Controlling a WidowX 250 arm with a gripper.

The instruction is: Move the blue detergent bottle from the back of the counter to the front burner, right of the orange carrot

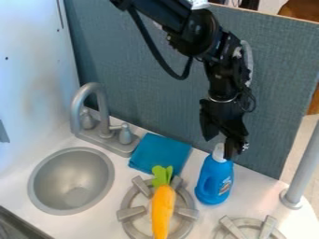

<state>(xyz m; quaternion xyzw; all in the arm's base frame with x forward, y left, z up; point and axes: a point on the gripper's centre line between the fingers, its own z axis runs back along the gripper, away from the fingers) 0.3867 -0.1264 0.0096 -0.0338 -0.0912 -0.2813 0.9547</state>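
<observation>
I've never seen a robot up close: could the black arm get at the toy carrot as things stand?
Probably yes: the toy carrot lies on the burner with nothing over it. The gripper hangs by the blue bottle, though, so it would likely need to clear that first.

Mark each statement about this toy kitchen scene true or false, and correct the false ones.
1. The tool is at the white cap of the blue detergent bottle. True.
2. The detergent bottle is lying on its side. False: it stands upright on the counter.
3. The blue cloth lies between the faucet and the detergent bottle. True.
4. The toy carrot is inside the sink basin. False: it lies across a stove burner, outside the basin.
5. The toy carrot's green top points toward the blue cloth. True.
</observation>
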